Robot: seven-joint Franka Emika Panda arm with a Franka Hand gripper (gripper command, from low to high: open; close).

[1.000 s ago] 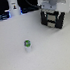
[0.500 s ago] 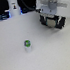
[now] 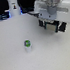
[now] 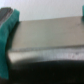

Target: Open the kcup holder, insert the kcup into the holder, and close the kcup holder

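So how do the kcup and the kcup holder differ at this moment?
The kcup is tiny, round and green-topped; the kcup holder is a far larger dark box. The kcup sits alone on the white table, while the gripper is at the holder. Both rest on the same table.

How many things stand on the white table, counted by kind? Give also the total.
Green-topped kcup: 1
Black kcup holder, under the gripper: 1
White bottle-like object at the far edge, too blurred to name: 1
Total: 3
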